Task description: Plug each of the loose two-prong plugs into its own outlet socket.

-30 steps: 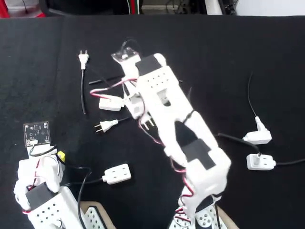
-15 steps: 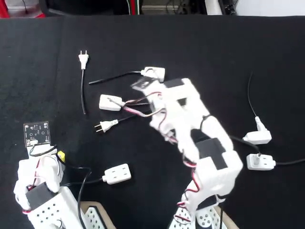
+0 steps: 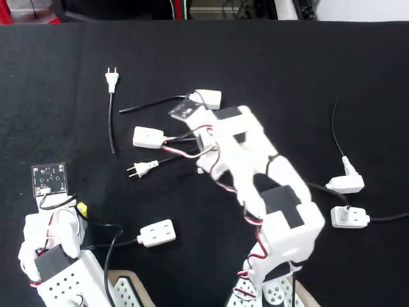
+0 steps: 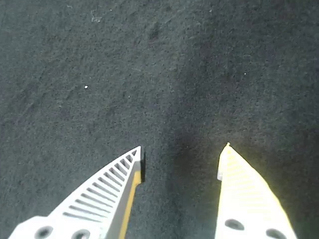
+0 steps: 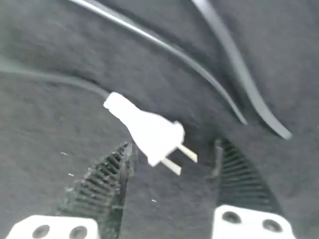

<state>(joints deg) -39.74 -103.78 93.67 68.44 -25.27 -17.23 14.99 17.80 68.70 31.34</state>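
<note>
My right gripper is open and hangs low over the black cloth. A white two-prong plug lies between its fingers without touching them. In the high view the right arm stretches from the near edge to the middle of the table. A plug lies just left of it, and another plug lies at the far left. White sockets lie at the centre left, farther back and near the front. My left gripper is open over bare cloth at the near left.
At the right edge lie two white sockets, each with a white plug in it, with thin black cords. Black cords run across the cloth beyond the right gripper. The left arm stays folded at the near left corner.
The right arm has drawn back from the far centre toward the near right, uncovering the back socket. The left arm has not moved.
</note>
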